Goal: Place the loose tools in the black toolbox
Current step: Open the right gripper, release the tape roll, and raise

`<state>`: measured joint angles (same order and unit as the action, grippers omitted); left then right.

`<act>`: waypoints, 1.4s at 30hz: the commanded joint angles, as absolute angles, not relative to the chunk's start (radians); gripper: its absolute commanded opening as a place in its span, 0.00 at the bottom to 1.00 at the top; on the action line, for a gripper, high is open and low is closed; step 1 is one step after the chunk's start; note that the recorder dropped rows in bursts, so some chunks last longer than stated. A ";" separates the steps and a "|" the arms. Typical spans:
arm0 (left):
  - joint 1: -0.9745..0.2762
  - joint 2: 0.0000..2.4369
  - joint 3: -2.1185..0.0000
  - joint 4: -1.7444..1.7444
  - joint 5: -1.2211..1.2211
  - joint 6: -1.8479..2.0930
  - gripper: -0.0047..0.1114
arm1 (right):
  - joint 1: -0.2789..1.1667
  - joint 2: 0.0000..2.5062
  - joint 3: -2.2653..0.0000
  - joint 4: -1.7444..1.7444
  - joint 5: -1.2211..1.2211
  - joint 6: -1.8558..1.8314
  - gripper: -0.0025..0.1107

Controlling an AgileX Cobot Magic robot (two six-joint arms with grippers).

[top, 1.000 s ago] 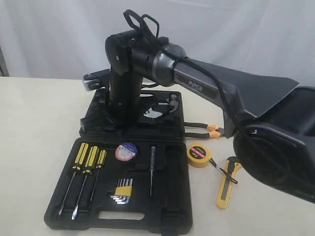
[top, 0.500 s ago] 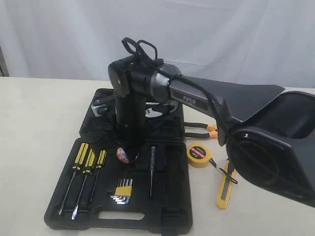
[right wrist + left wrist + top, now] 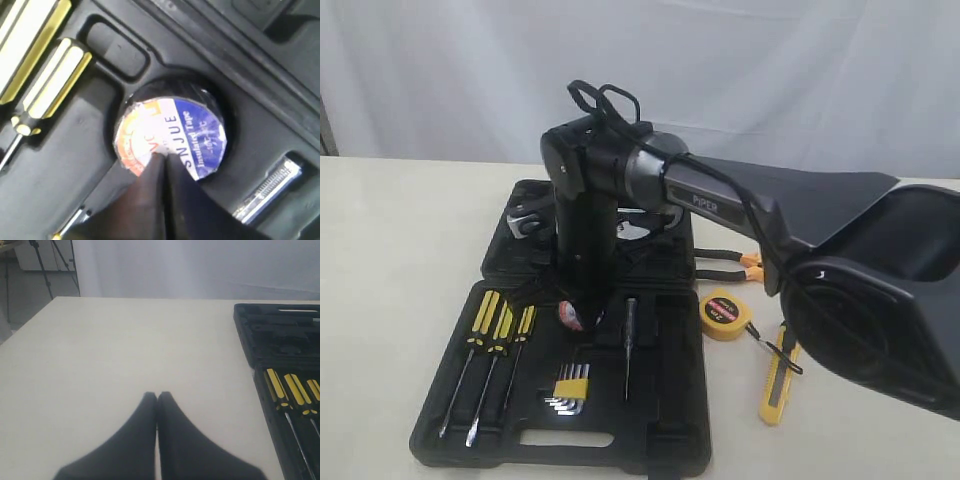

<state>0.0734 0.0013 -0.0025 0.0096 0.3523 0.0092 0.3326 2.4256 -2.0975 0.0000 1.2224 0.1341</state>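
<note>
Right claw over "Insulated Tape" roll

toolbox is moulded in plain black. Screwdrivers are striped yellow and black on the handles. Tape roll is black, its label split orange-red, white and blue, dark lettering printed on the white. Tape measure is cased in yellow. Utility knife is coloured yellow with black. Pliers are tipped orange on black handles. Hex keys are clipped in yellow.
</note>
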 commanded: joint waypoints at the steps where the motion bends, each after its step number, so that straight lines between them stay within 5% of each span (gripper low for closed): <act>1: 0.069 0.000 0.000 0.000 0.342 0.007 0.04 | 0.329 2.385 -2.105 -0.009 1.221 0.135 0.02; 42: 0.069 0.000 0.000 0.000 0.342 0.007 0.04 | 0.329 2.427 -2.127 -0.077 1.092 0.141 0.02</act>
